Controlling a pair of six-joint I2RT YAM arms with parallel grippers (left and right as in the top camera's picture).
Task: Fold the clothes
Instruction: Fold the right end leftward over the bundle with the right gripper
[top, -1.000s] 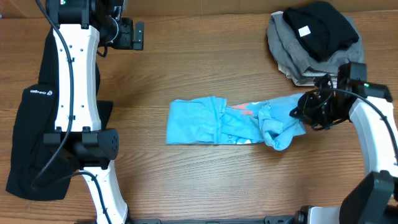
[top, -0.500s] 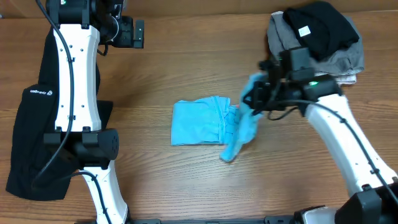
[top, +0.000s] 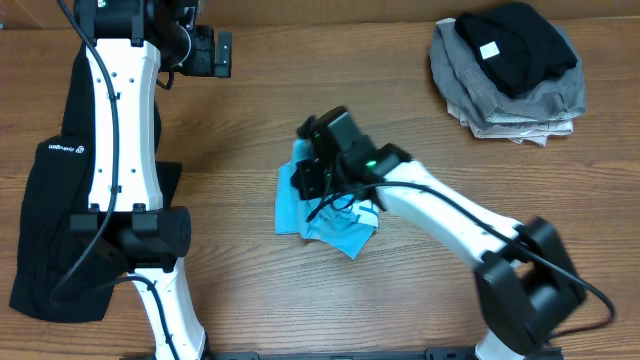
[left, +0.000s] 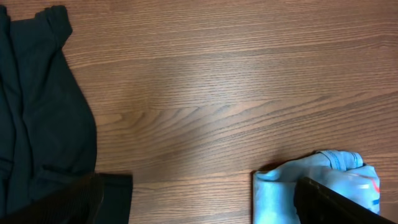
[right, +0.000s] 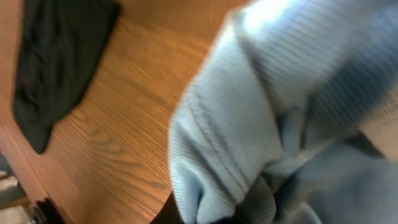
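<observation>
The light blue T-shirt lies bunched at the table's middle, its right part drawn over its left part. My right gripper is above the shirt's left end and is shut on a fold of the blue cloth, which fills the right wrist view. The black garment lies at the left edge under my left arm; it also shows in the left wrist view and the right wrist view. My left gripper is open and empty at the far left, above bare wood. The shirt's edge shows beside its right finger.
A pile of folded clothes, grey with a black piece on top, sits at the far right corner. My right arm reaches across the table from the front right. The left arm's white column stands at the left.
My right gripper has carried the shirt's right end from the right side leftwards over the rest of the shirt. The shirt is now much shorter. The left arm has not moved.
</observation>
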